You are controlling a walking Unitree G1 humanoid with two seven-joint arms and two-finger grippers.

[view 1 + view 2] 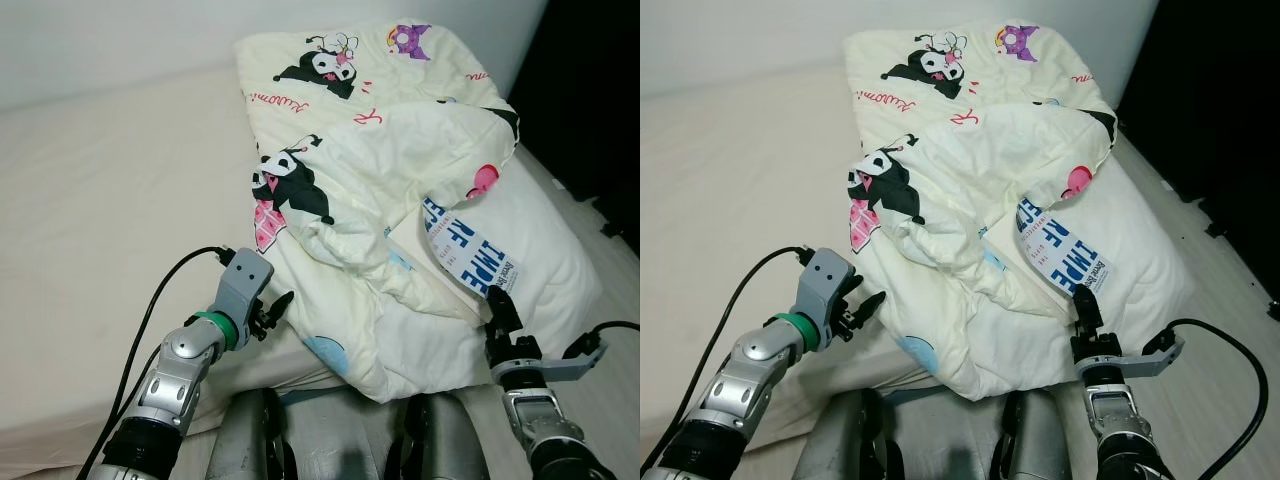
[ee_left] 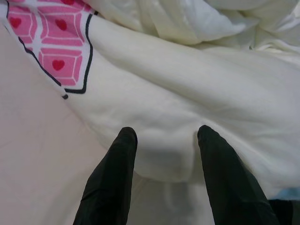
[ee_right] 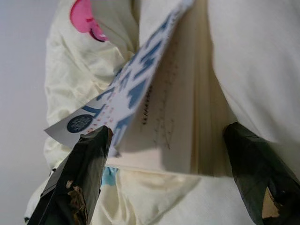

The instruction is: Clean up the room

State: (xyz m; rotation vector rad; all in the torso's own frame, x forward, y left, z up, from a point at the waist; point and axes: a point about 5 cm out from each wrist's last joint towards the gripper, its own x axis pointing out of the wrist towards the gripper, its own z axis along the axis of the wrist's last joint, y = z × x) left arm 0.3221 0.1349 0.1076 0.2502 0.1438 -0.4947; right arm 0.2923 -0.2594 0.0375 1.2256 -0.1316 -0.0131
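Book (image 3: 173,117) lying open between right gripper (image 3: 164,187) fingers, spread apart, not yet clamped. Quilt (image 2: 187,93) rumpled just ahead of left gripper (image 2: 164,154) fingers, also parted. Tidying barely begun.

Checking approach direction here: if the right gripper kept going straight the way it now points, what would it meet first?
Most likely the open book: the right gripper is open with the book's page edge straight ahead between its fingers, its blue-lettered cover curling up, nestled in the cartoon blanket. Exact depth is unclear.
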